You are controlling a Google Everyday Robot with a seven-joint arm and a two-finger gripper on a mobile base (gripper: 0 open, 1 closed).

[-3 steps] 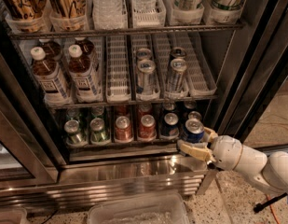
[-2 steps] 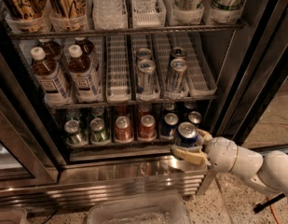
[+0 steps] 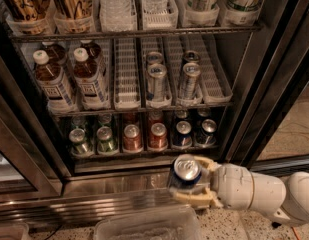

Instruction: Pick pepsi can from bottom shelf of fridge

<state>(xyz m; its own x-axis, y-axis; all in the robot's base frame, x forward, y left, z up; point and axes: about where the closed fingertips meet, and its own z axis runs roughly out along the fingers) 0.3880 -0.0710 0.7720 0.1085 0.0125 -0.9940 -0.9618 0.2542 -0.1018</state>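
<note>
nearest the camera, a clear plastic tub (image 3: pixel 144 227) sits on the speckled floor at the bottom edge. just behind it and to the right the white arm (image 3: pixel 254 190) reaches in from the right, and the gripper (image 3: pixel 187 180) hangs in front of the fridge (image 3: pixel 272 89), level with its shiny steel base panel (image 3: pixel 94 186). the cream fingers (image 3: pixel 190 199) are clamped on the pepsi can (image 3: pixel 186 172) – one above it, one below – and the can is out of the rack, clear of the front rail, its silver lid turned toward the camera.

behind that, the bottom shelf (image 3: pixel 144 154) holds a row of short cans: two green cans (image 3: pixel 80 140) at the left, two red cans (image 3: pixel 132 137) in the middle, two dark blue cans (image 3: pixel 183 133) at the right, with more behind them in shadow.

one rack up, white lane dividers (image 3: pixel 126 76) run front to back – four brown bottles (image 3: pixel 50 80) with white caps on the left, four slim silver-blue cans (image 3: pixel 157 80) further right. the top rack carries clear bottles (image 3: pixel 112 4) and other drinks, cut off by the frame.
</note>
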